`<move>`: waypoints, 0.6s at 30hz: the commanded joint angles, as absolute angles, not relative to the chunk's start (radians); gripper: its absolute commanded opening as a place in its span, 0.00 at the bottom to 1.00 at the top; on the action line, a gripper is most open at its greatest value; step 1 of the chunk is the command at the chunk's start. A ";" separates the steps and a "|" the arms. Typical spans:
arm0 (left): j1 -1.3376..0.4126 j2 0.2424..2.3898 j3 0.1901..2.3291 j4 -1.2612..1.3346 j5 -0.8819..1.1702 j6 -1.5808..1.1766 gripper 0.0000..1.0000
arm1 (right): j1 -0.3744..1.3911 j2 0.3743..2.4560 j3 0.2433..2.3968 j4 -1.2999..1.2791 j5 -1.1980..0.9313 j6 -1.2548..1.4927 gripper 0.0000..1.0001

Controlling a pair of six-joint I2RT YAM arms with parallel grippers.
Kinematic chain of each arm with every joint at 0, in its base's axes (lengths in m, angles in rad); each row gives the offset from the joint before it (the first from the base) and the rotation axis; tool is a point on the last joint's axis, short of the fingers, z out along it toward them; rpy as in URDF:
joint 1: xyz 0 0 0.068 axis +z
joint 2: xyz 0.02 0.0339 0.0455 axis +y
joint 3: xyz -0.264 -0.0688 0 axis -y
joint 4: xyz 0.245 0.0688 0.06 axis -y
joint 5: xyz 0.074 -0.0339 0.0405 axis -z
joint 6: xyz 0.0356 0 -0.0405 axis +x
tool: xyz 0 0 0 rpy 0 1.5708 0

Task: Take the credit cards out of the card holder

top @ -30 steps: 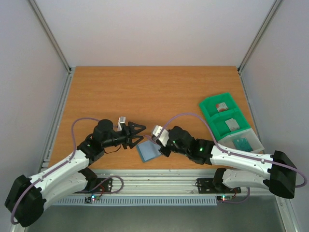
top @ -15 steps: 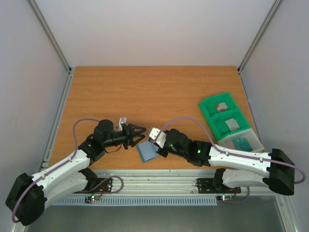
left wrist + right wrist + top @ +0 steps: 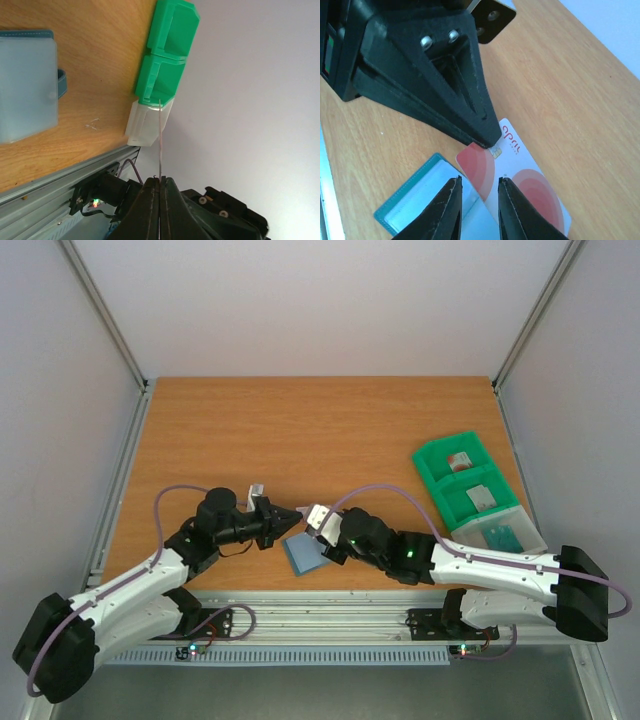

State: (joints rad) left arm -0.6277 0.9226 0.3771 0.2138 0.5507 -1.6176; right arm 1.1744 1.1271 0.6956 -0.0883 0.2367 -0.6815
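Note:
A white credit card with red arcs [image 3: 520,175] hangs well above the table, pinched at its top corner by my left gripper [image 3: 487,142], which is shut on it. In the left wrist view the same card [image 3: 160,135] shows edge-on as a thin line rising from the closed tips [image 3: 160,179]. My right gripper [image 3: 480,179] hovers over the card with its jaws slightly apart, gripping nothing. The blue-grey card holder [image 3: 422,200] lies flat on the wood beneath, also visible as the card holder [image 3: 305,555] near the front edge, between my left gripper [image 3: 292,515] and right gripper [image 3: 320,535].
A green bin [image 3: 465,480] with a clear end compartment stands at the right, holding a reddish card, a grey card and a teal item. The same bin [image 3: 167,60] shows in the left wrist view. The table's metal front rail [image 3: 330,605] runs close in front of the holder.
My left gripper has closed from wide open onto the card. The right gripper's jaws, shut before, have parted a little, and the right arm has shifted slightly left.

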 commanded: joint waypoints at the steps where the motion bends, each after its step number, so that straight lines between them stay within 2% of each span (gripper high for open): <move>1: -0.625 0.939 0.385 0.295 0.568 -1.540 0.00 | 1.186 1.107 0.781 -0.191 0.246 -0.594 0.25; 6: -0.626 0.950 0.414 0.286 0.580 -1.409 0.01 | 1.179 1.059 0.836 -0.293 0.203 -0.485 0.35; 11: -0.626 0.939 0.455 0.242 0.599 -1.229 0.01 | 1.105 1.048 0.953 -0.471 0.127 -0.320 0.37; 14: -0.626 0.935 0.476 0.195 0.602 -1.127 0.00 | 1.018 1.050 1.011 -0.553 0.024 -0.230 0.37; 18: -0.625 0.938 0.474 0.184 0.629 -1.047 0.01 | 0.853 1.061 1.031 -0.592 -0.237 -0.084 0.36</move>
